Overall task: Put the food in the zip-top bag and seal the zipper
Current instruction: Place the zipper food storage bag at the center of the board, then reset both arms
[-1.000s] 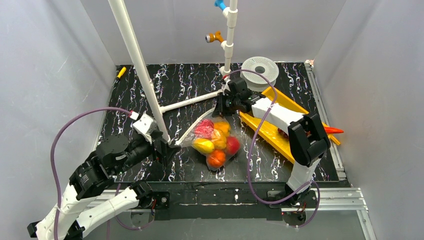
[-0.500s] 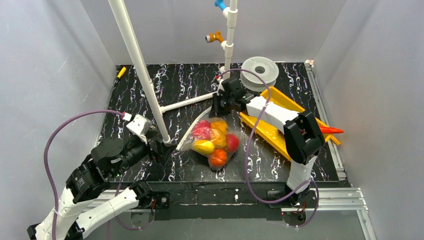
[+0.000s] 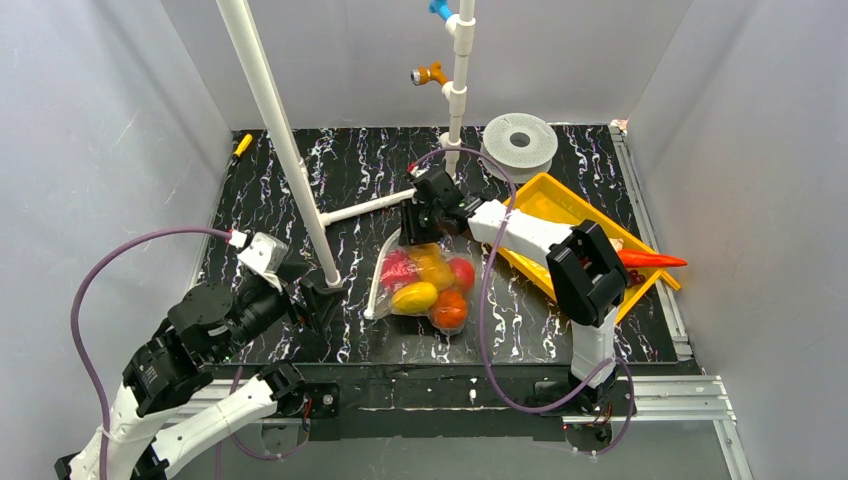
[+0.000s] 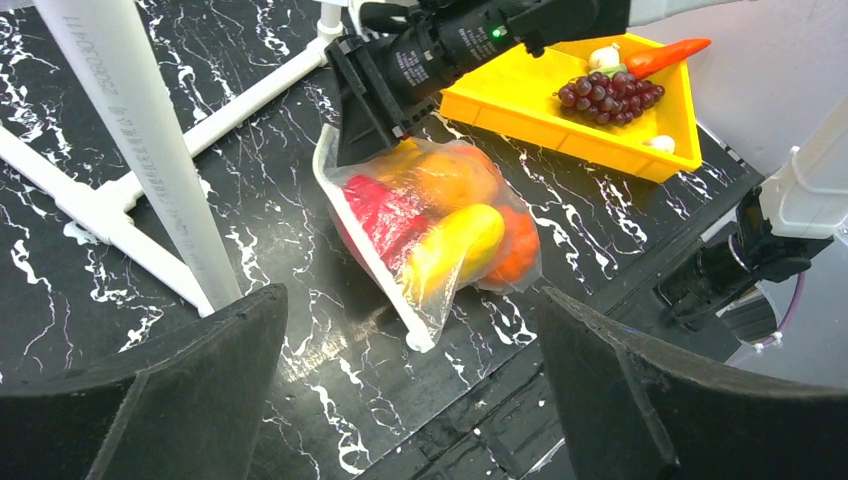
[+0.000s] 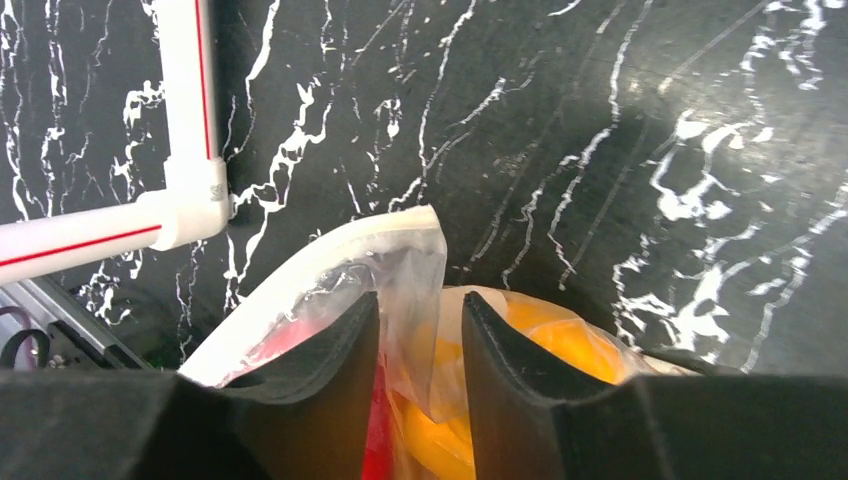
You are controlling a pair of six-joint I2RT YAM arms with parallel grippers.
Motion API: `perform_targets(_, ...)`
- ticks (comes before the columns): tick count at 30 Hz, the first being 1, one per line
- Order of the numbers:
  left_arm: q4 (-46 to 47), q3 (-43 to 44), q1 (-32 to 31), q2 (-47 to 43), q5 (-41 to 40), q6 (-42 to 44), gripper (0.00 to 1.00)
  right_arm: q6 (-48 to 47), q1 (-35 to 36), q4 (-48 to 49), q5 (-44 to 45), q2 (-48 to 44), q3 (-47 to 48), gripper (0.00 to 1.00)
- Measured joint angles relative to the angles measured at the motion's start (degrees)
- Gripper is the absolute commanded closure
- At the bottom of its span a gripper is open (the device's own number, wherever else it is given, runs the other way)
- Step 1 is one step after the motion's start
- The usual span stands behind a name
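Observation:
The zip-top bag [image 3: 425, 285] lies on the black marbled table with red, yellow and orange food [image 3: 440, 290] inside. Its whitish zipper [image 3: 383, 275] runs along the left edge. My right gripper [image 3: 413, 238] is at the bag's far end. In the right wrist view its jaws [image 5: 420, 300] stand a little apart around a loose corner of bag film [image 5: 405, 255], with the zipper [image 5: 300, 265] outside the left finger. My left gripper [image 3: 322, 298] is open and empty, off the zipper's near end [image 4: 420, 340]. Purple grapes [image 4: 610, 95] lie in the yellow tray [image 4: 500, 100].
A slanted white PVC pipe [image 3: 275, 120] stands between my left gripper and the bag, with a pipe foot [image 3: 370, 208] on the table. An upright pipe with fittings [image 3: 458, 70] and a grey spool [image 3: 520, 140] are at the back. A carrot [image 3: 650, 260] lies on the tray.
My right gripper has moved left and nearer, and the bag's far end swung with it. My left gripper has barely moved and stays off the zipper's near end.

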Motion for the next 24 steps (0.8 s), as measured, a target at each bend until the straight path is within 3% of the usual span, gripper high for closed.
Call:
perform_targets(6, 0.04, -0.01, -0.01, -0.18, -0.74, -0.21, 0.06, -4.42, -0.33, -3.84, 2.90, -6.95, 0.00, 0.28)
perform_targets(14, 0.52, 0.00, -0.01, 0.36, -0.88, -0.28, 0.06, -9.86, -0.54, -5.14, 8.28, -24.43, -3.67, 0.10)
perform_targets(16, 0.50, 0.02, -0.01, 0.42, -1.07, -0.28, 0.05, -11.03, -0.95, -6.18, 9.92, -28.83, -5.90, 0.02)
perform_targets(24, 0.48, 5.38, -0.01, 1.17, -3.52, 0.24, 0.02, -15.61, -3.00, -14.79, 17.93, -44.34, -11.01, 0.02)
